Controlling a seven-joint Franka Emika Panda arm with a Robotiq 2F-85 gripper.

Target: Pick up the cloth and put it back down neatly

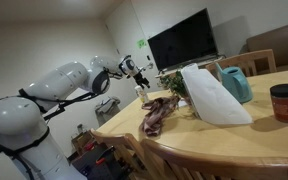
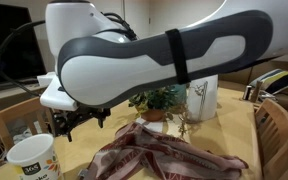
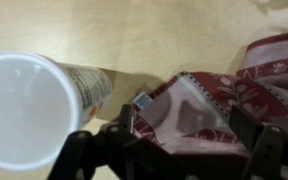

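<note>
Maroon cloth: crumpled on wooden counter; just beside white cup
End effector: released; jaws spread wide over cloth's edge; not gripping it

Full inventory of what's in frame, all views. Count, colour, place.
cloth: one, maroon with paler patches, wrinkled on the table
cup: one, white with print, upright beside the cloth
sheet: one, white, stiff, propped up on the table behind the cloth
plant: one, green, mid-table
jug: one, teal, behind the sheet
jar: one, red-brown, on the table beyond the sheet
TV: one, black, by the wall
chairs: at least two, wooden, around the table
table: one, light wood
arm: one, white
gripper: one, black, jaws wide apart over the cloth's edge, holding nothing
</note>
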